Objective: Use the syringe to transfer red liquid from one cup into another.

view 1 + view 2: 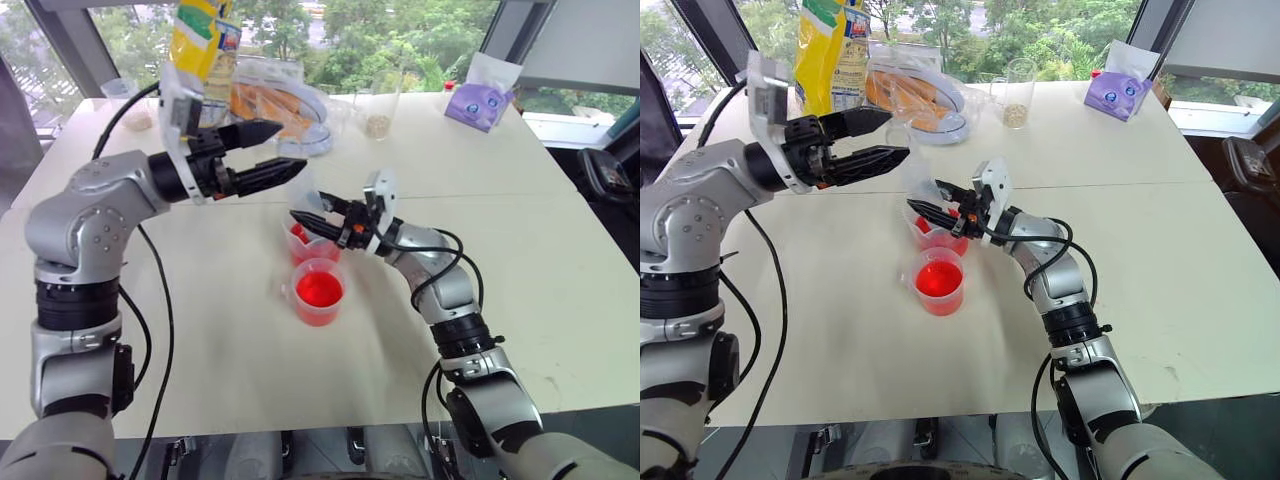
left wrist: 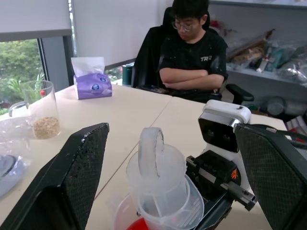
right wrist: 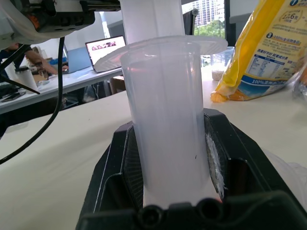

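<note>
Nearest the head camera sits the narrower clear plastic cup, holding a pool of bright red watery liquid; just behind it, touching or nearly so, stands the wider clear measuring cup with a spout, with some red at its bottom.

The right gripper has its two black fingers pressed against the wide barrel of the large clear plastic syringe, which the right wrist view shows wedged upright between them. From the head views the syringe stands over the wider cup, though whether its tip reaches the liquid cannot be told. The left gripper hangs above and behind the cups with its fingers spread wide, holding nothing; in the left wrist view the syringe's looped plunger top lies between those fingers but apart from both.

The step in hand looks to be working the plunger. To do it well, the right gripper would hold the barrel steady and upright (any tilt risks tipping the light cup), while the left closes squarely on the plunger loop and moves it along the barrel's axis, slowly. Both cups crowd together, so sideways drift could knock either and spill red across the pale tabletop.
</note>
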